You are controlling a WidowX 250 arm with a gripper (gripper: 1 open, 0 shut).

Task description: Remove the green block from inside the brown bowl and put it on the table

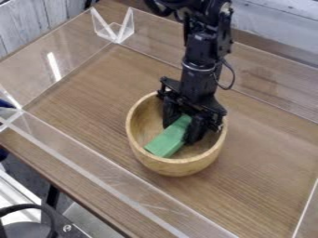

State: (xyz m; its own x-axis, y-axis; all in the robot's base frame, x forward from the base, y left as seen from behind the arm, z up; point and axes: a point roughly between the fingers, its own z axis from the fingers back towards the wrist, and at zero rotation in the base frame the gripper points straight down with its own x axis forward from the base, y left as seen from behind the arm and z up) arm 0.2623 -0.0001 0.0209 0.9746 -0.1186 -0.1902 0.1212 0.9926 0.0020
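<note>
The brown bowl (147, 158) stands on the table (87, 93) near the front middle. Inside it the green block (165, 142) lies tilted, its lower end toward the bowl's front left and its upper end up against the far right wall. My black gripper (187, 124) points almost straight down into the bowl. Its two fingers stand on either side of the block's upper end and press against its sides. That end is partly hidden by the fingers.
Low clear acrylic walls (44, 67) border the tabletop, with a clear corner piece (114, 28) at the back left. The arm (203, 42) rises from the bowl toward the top of the view. Bare wood lies left and right of the bowl.
</note>
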